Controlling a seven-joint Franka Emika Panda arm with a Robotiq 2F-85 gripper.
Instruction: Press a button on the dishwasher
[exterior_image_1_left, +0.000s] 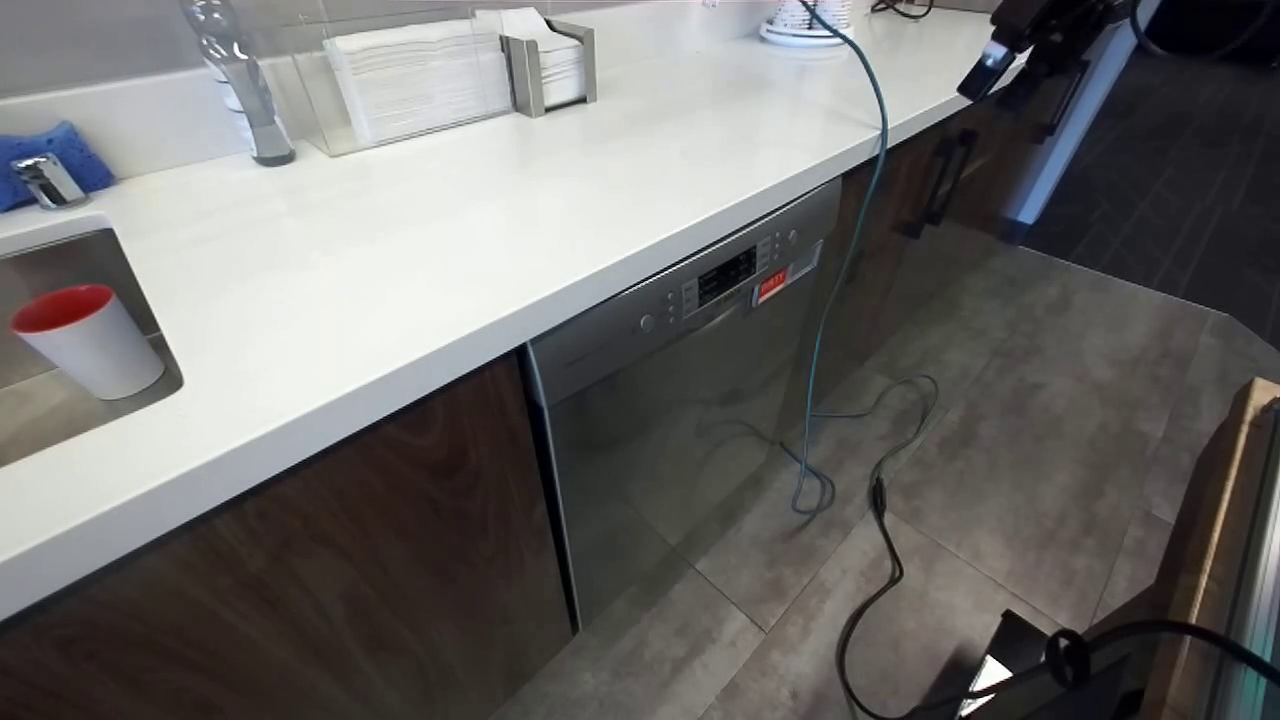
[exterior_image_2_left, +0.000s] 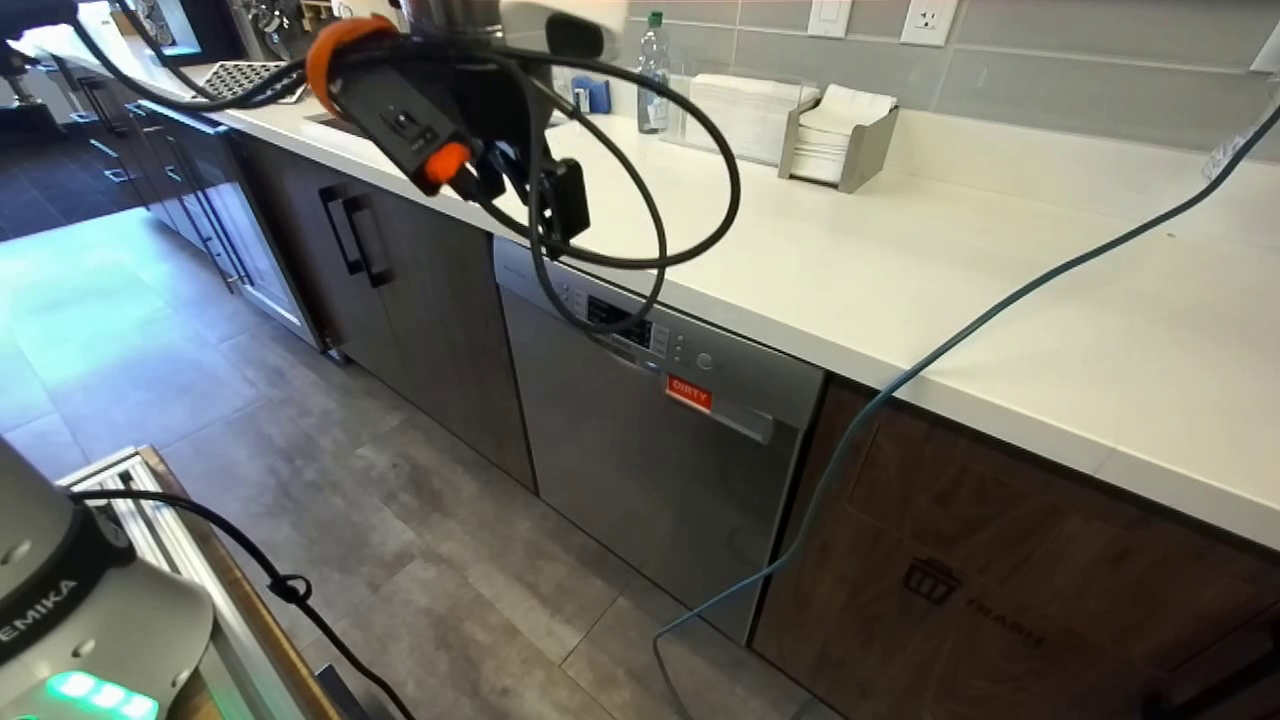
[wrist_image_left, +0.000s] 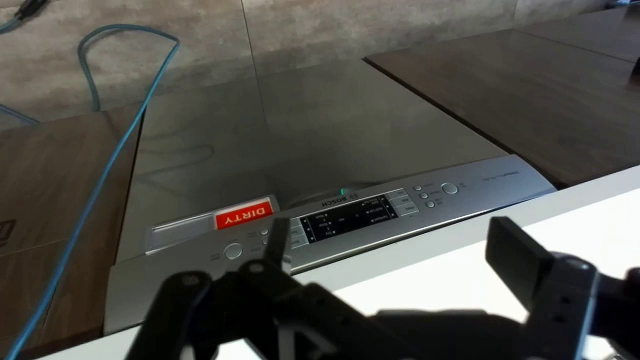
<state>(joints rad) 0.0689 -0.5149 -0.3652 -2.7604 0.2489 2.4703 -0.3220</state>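
– Was a button (wrist_image_left: 449, 188) being pressed?
– Not yet; the approach was presumed. The hand (wrist_image_left: 392, 240) was held spread, nothing grasped, near the front edge of the counter (exterior_image_1_left: 430, 240); the dishwasher (exterior_image_2_left: 650, 450) was fitted beneath.
– What was needed next?
– Clenching, lowering, aiming, it was judged.

The dishwasher (exterior_image_2_left: 640, 450) is a built-in Bosch (the name reads upside down in the wrist view), grey stainless and pretty reflective, standing upright under the front edge of the white counter (exterior_image_2_left: 800, 250). Door's shut. The control strip (exterior_image_2_left: 755, 365) runs across the top, right below that edge, with a dark rectangular display (wrist_image_left: 350, 220) around the middle and round silvery buttons (wrist_image_left: 449, 188) on both sides, one bigger than its neighbours each time. There's a red DIRTY label (wrist_image_left: 244, 215) below and right of the display in both exterior views, plus a tiny green light (wrist_image_left: 342, 191) by the Bosch name.
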